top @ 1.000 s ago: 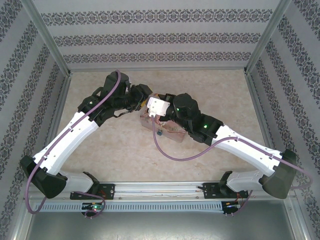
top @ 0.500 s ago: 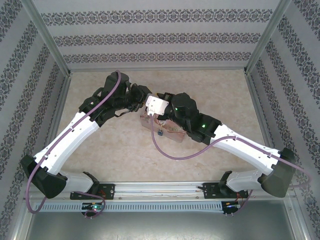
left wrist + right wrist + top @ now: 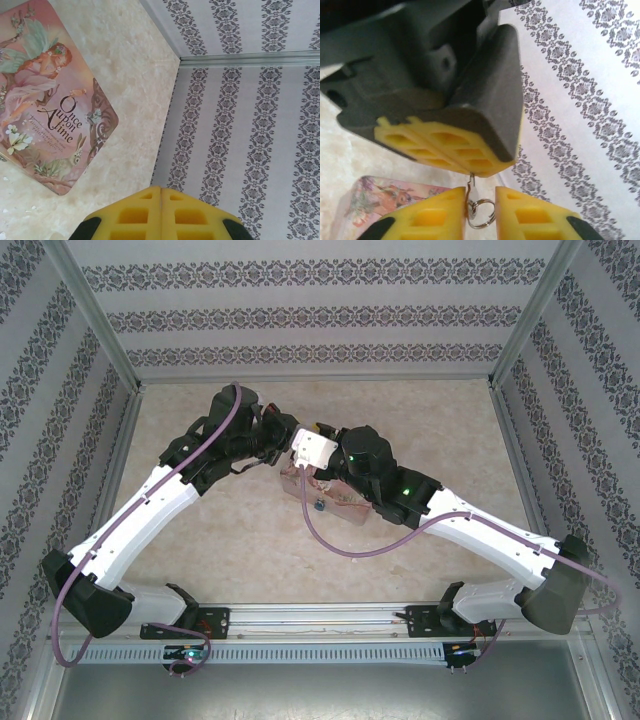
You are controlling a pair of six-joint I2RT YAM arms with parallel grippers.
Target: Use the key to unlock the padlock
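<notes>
A small silvery key (image 3: 471,196) with a split ring (image 3: 481,212) hangs tip-up. My left gripper (image 3: 471,173) is shut on the key's tip, and its yellow fingers (image 3: 161,191) press together above the table. My right gripper (image 3: 480,194) is open around the key. The key lies against its left finger and the other finger stands apart. In the top view both grippers, left (image 3: 287,437) and right (image 3: 299,445), meet above the pink tin (image 3: 342,504). A tiny bluish thing, likely the padlock (image 3: 318,506), sits at the tin's near edge.
The decorated pink tin (image 3: 50,100) lies flat on the beige table (image 3: 230,530), also seen low in the right wrist view as a pink tin (image 3: 385,197). Patterned walls (image 3: 320,320) close in the back and sides. A purple cable (image 3: 340,545) droops beside the tin.
My right gripper has barely moved. The left arm has barely shifted.
</notes>
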